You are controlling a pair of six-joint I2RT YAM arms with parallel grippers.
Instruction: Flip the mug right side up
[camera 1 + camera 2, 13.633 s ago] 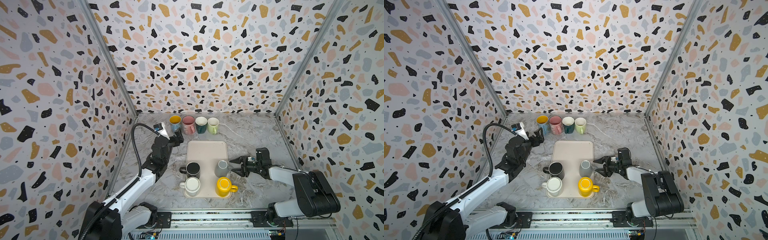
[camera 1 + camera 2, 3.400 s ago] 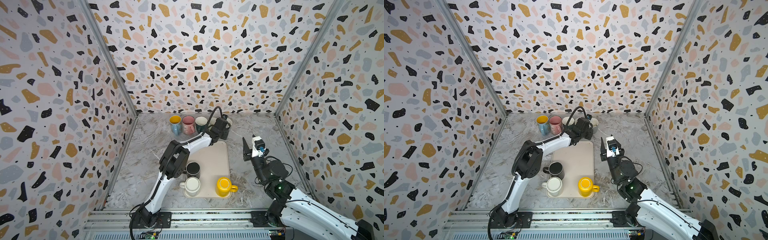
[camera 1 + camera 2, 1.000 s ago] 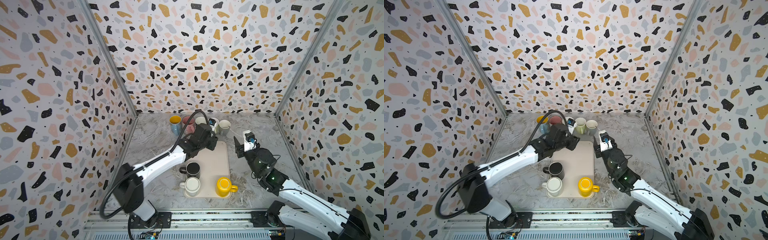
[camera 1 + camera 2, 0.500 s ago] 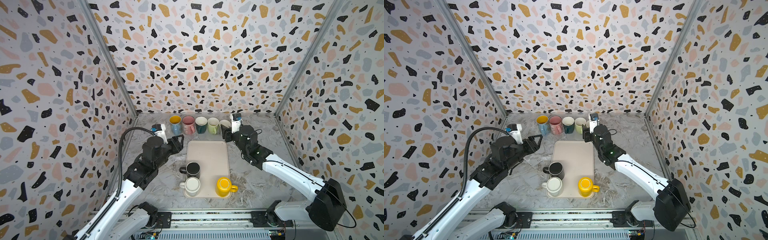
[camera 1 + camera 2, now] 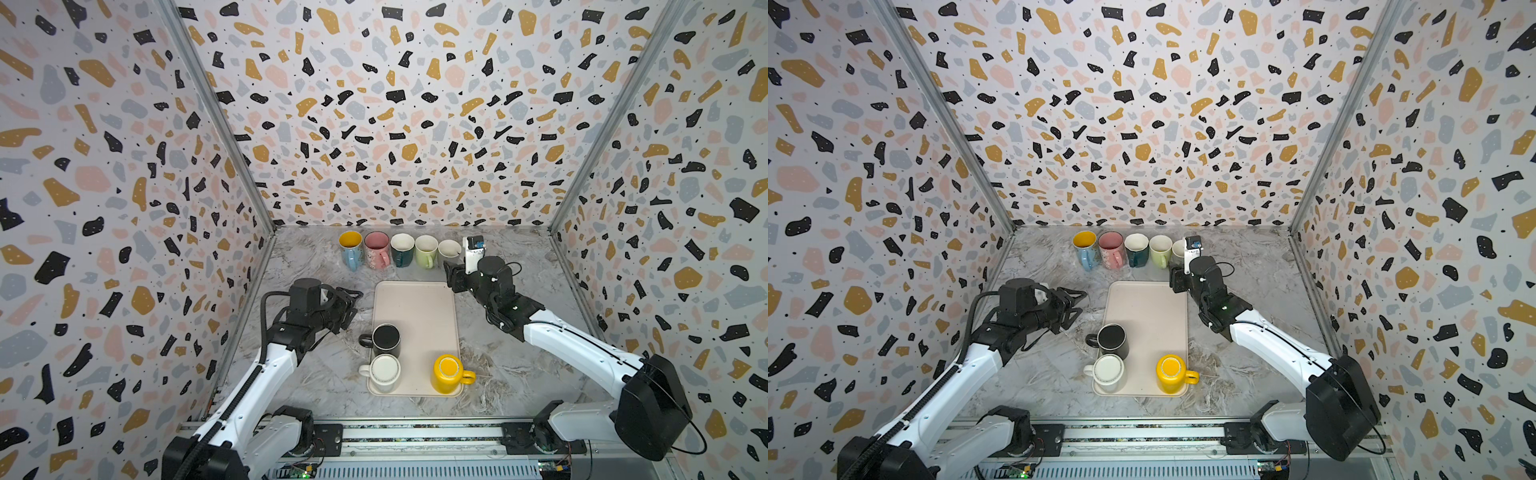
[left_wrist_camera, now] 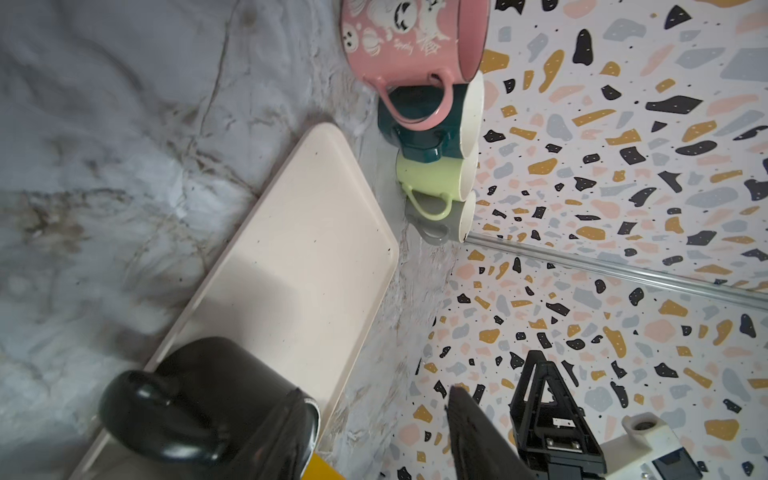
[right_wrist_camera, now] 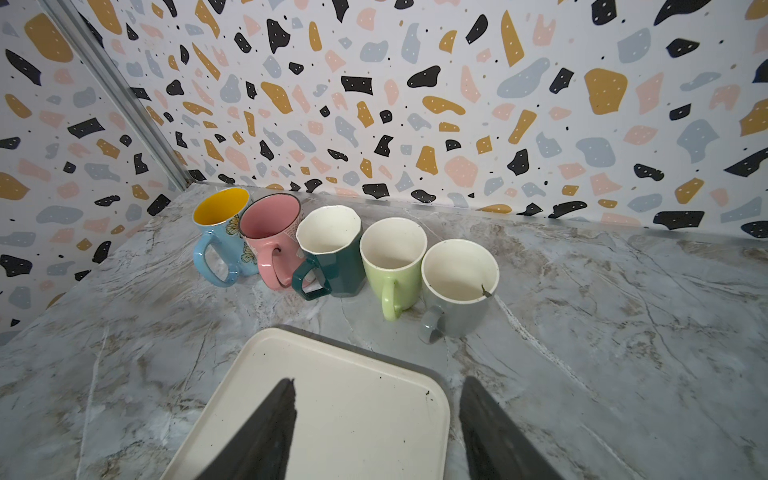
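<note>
Pincers both empty. Right pincer (image 7: 379,380) has its fingers set a fair way apart with nothing between them, and its tips hang over the far right corner of the tray (image 7: 332,428).

Just past that corner, ahead of the tips and a touch to their right, stands the grey mug (image 7: 457,307). It is upright, mouth up, on the table (image 7: 623,332), with its handle turned back toward the pincer, and it is clear of both fingers.

Row runs on to the left of the tips: green mug (image 7: 390,270) just beside the grey one, then teal mug (image 7: 332,266), pink mug (image 7: 270,232) and blue mug (image 7: 224,245) farthest off. All are upright and packed close, handles facing the pincer.

Left pincer (image 5: 356,302) is also parted and holds nothing. It hangs well above the table and points across at the tray's left edge, with its tips just short of that edge.

Black mug (image 5: 386,337) sits on the tray near this pincer, off to the side of its tips toward the arm bases. White mug (image 5: 385,370) is just beyond the black one, farther from the tips. Yellow mug (image 5: 446,370) is at the tray's near right corner, well apart from both pincers.

These three seem to stand bottom up, though the black one is hard to read from above.
</note>
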